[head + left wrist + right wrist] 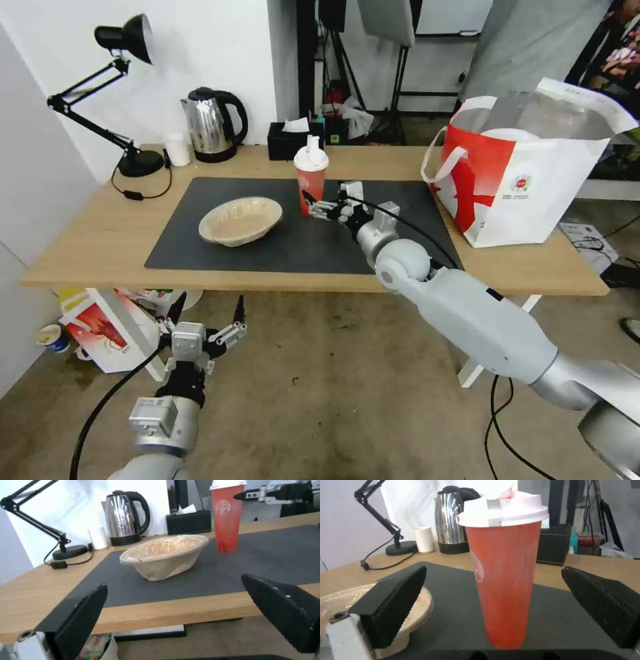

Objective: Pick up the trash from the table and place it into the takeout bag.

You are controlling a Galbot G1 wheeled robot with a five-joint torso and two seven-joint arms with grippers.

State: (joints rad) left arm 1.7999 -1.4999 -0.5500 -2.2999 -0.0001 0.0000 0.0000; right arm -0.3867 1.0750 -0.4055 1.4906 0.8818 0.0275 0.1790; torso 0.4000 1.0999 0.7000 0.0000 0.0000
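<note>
The red translucent drink cup with its white lid stands upright on the dark mat of the table. My right gripper is open right beside it; in the right wrist view the cup stands between and just ahead of the spread fingers, untouched. The shallow beige oval bowl lies on the mat to the cup's left. At the table's right end stands the white-and-red takeout bag, mouth open, with a white rounded item inside. My left gripper hangs open in front of the table, a little above the height of its top.
A steel kettle, a small white cup, a black desk lamp and a black tissue box line the table's far side. A smaller red-and-white bag sits on the floor under the left end.
</note>
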